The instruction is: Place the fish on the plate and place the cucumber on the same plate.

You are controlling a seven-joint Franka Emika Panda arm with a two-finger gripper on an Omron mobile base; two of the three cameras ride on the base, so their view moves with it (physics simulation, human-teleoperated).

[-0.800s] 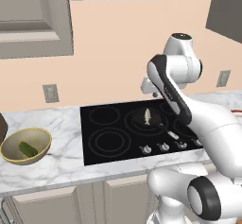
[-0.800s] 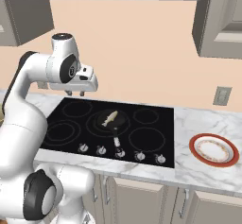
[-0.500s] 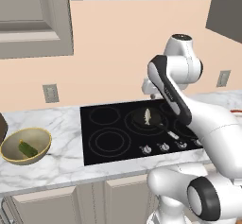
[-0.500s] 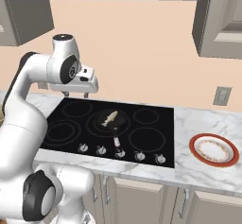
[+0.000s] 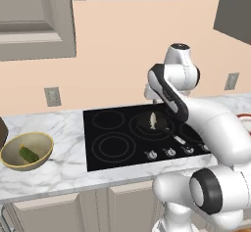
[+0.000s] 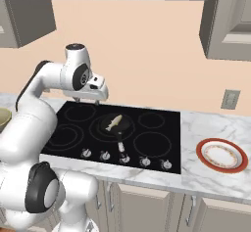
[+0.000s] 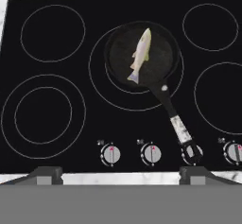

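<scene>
Nearest you in the hand view, the two fingertips (image 7: 45, 173) sit far apart at the bottom edge, so the gripper (image 6: 90, 100) is spread wide and grasping nothing. It hangs in the air over the front middle part of the cooktop (image 6: 157, 148). Just beyond the fingertips you have a row of knobs (image 7: 111, 153) along the cooktop's front edge; four show in the hand view. Past them lies one black pan (image 7: 160, 53) on the large middle ring, its handle (image 7: 175, 119) slanting back toward the knobs. One fish (image 7: 141, 54) lies inside the pan, tilted, well ahead of the jaws and between their lines rather than within them. In the left base view you can see one tan bowl (image 5: 39, 143) on the marble counter (image 5: 63, 170) left of the cooktop, and one cucumber (image 5: 29, 153) lies in it, well apart from the gripper. In the right base view one plate (image 6: 221, 154) with a red rim rests on the counter right of the cooktop, with nothing on it. Farther back, an outlet (image 6: 229, 99) is set in the wall.
</scene>
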